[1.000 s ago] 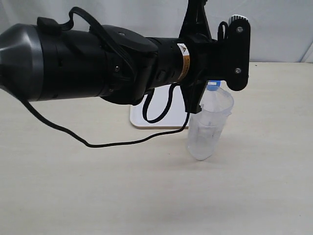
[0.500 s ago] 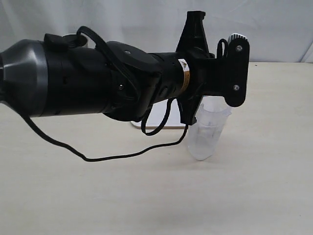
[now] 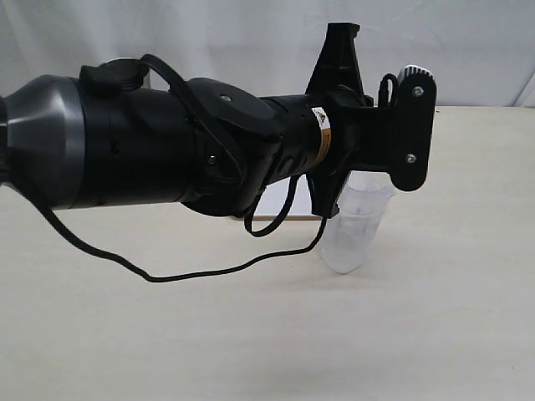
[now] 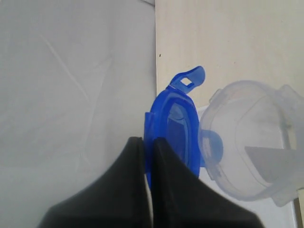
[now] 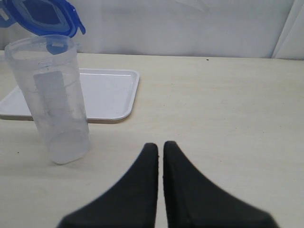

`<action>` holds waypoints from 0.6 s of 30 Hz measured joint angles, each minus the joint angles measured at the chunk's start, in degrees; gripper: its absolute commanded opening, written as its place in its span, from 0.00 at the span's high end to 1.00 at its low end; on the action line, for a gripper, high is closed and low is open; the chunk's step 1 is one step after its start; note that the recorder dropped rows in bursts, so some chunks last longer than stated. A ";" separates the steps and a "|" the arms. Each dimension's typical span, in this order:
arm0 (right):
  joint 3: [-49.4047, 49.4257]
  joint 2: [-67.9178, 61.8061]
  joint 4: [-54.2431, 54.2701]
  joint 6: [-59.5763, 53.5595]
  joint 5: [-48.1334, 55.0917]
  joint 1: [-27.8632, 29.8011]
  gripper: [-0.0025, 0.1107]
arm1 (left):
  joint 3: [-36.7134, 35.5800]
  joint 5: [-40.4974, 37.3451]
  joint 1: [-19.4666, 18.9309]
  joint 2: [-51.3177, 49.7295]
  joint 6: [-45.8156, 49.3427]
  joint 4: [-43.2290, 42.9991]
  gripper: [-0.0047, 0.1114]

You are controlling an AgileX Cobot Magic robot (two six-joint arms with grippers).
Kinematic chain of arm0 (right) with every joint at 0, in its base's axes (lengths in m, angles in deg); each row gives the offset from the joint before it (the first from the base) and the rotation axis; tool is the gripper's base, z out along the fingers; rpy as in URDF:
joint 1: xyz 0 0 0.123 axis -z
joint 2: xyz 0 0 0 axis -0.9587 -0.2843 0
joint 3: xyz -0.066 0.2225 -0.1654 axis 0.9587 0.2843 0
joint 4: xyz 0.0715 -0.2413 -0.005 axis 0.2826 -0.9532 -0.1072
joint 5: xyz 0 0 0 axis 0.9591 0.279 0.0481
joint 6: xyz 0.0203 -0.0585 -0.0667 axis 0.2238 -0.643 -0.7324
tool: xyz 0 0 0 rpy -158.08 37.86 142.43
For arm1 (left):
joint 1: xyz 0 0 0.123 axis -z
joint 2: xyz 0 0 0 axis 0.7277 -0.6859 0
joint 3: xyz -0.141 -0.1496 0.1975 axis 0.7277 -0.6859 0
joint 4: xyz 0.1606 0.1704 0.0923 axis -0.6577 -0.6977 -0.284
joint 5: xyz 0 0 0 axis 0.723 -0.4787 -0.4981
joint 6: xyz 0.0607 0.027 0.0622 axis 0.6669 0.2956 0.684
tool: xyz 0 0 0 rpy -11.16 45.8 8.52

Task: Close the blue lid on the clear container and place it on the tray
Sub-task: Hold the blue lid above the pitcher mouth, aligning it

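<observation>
My left gripper (image 4: 148, 139) is shut on the edge of the blue lid (image 4: 173, 128), which it holds tilted just beside and above the open mouth of the clear container (image 4: 251, 147). The container (image 5: 52, 99) stands upright on the table in front of the white tray (image 5: 107, 92); the lid (image 5: 42, 14) hovers over its rim. My right gripper (image 5: 156, 145) is shut and empty, low over the table and well apart from the container. In the exterior view the left arm (image 3: 209, 142) hides the lid and most of the tray; the container (image 3: 355, 230) shows below its wrist.
A black cable (image 3: 201, 271) hangs from the left arm down towards the beige table (image 3: 251, 334). A white cloth backdrop (image 5: 190, 23) closes the far side behind the tray.
The left arm has shifted slightly down over the container. The sliver of blue lid seen at the container's rim one second ago is now hidden behind the wrist.
</observation>
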 measured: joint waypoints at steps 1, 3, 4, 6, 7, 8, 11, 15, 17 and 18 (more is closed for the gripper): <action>0.00 0.00 0.00 0.00 0.00 0.00 0.94 | 0.00 -0.87 0.00 0.00 0.00 0.00 0.96; 0.00 0.00 0.00 0.00 0.00 0.00 0.94 | 0.00 -1.23 0.00 0.00 0.00 0.00 0.96; 0.00 0.00 0.00 0.00 0.00 0.00 0.94 | 0.00 -1.23 0.00 0.00 0.00 0.00 0.96; 0.00 0.00 0.00 0.00 0.00 0.00 0.94 | 0.00 -1.23 0.11 0.00 0.00 0.00 0.96; 0.00 0.00 0.00 0.00 0.00 0.00 0.94 | 0.00 -1.23 0.11 0.00 0.00 0.00 0.96; 0.00 0.00 0.00 0.00 0.00 0.00 0.94 | 0.00 -1.23 0.11 0.00 0.00 0.00 0.96; 0.00 0.00 0.00 0.00 0.00 0.00 0.94 | 0.00 -1.23 0.11 0.00 0.00 0.00 0.96; 0.00 0.00 0.00 0.00 0.00 0.00 0.94 | 0.00 -1.23 0.11 0.00 0.00 -0.36 0.96; 0.00 0.00 0.00 0.00 0.00 0.00 0.94 | 0.00 -1.23 0.11 0.00 0.00 -0.47 0.96; 0.00 0.00 0.00 0.00 0.00 0.00 0.94 | 0.00 -1.33 0.11 0.00 0.00 -0.47 0.96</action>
